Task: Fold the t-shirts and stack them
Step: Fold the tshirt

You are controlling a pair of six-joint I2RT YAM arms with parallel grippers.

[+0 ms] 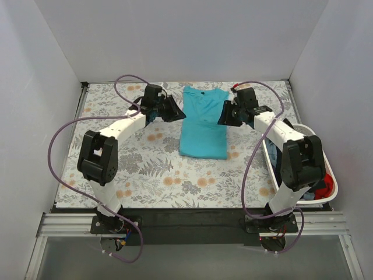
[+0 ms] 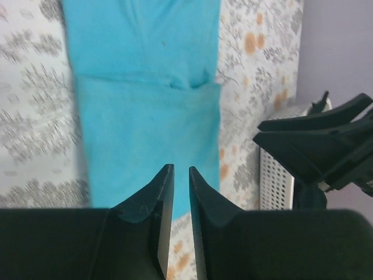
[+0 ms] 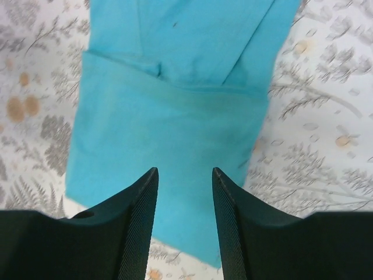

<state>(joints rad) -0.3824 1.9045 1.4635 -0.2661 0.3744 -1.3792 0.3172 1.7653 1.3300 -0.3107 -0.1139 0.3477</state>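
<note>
**Status: Teal T-Shirt Folded on Table, Both Grippers Unloaded**

1. Locate the teal t-shirt [image 1: 203, 125]. It lies flat on the floral cloth [image 1: 145, 169] at the centre of the far half of the table. It is folded into a narrow strip, collar at the far end. In both wrist views you can see the lower part doubled up over the body, forming a straight crosswise edge.

2. Check the left gripper [image 1: 175, 111]. It sits just beside the shirt's left edge. In the left wrist view, the left gripper [image 2: 179, 169] has its fingers [image 2: 157, 198] almost together, with only a narrow slit between them and nothing in it.

3. Check the right gripper [image 1: 226, 115]. It sits at the shirt's right edge, opposite the left one. In the right wrist view, the right gripper [image 3: 185, 172] has its fingers [image 3: 140, 204] spread apart above the folded fabric, gripping nothing.

4. Note the white basket [image 2: 275, 175] at the right side of the table. It holds red fabric [image 1: 328, 185] and some darker cloth, partly hidden behind the right arm.
</note>
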